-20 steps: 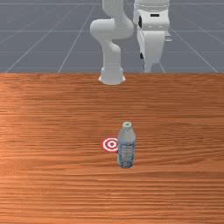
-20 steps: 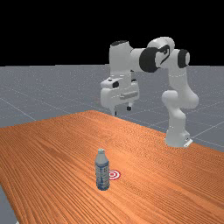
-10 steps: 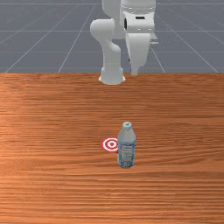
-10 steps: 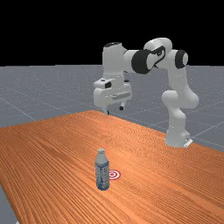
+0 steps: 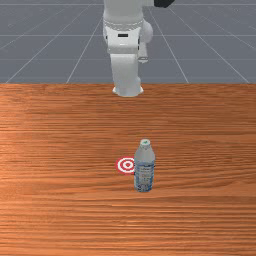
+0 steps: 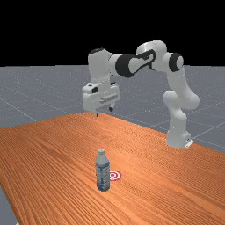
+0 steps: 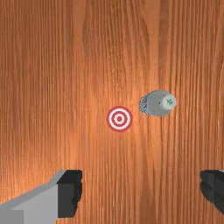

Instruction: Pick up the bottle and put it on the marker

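A: Position of the bottle [image 5: 144, 170]?

B: Upright on the tabletop [image 5: 60, 150], just right of centre in the lower half of the front view; lower middle of the far view. It stands off the marker [image 5: 127, 165], a flat disc of red and white rings. Wrist view: narrow strip of wood between the two, so near but apart.

A: Anything in the way?

B: Line of sight, yes. The bottle covers the marker's right edge in the front view and its left edge in the far view. The white arm [image 6: 151, 57] reaches from its base [image 6: 178, 134] at the far view's right toward the left. Grey floor [image 6: 44, 88] with pale grid lines lies beyond the tabletop.

A: State of the end effector [image 6: 104, 112]?

B: Released. Black-tipped fingers [image 7: 70, 192] spread wide, nothing held between them. Far view: left of the middle, raised well above the bottle and apart from it.

A: Labels?

B: One wraparound label [image 5: 144, 176], blue and white, with small print; wording and brand not legible to me. The pale cap [image 7: 164, 104] bears a small green mark [image 7: 169, 102].

A: Contents?

B: Cap seated on the bottle. Upper part pale grey, lower part blue; cannot tell what is inside.
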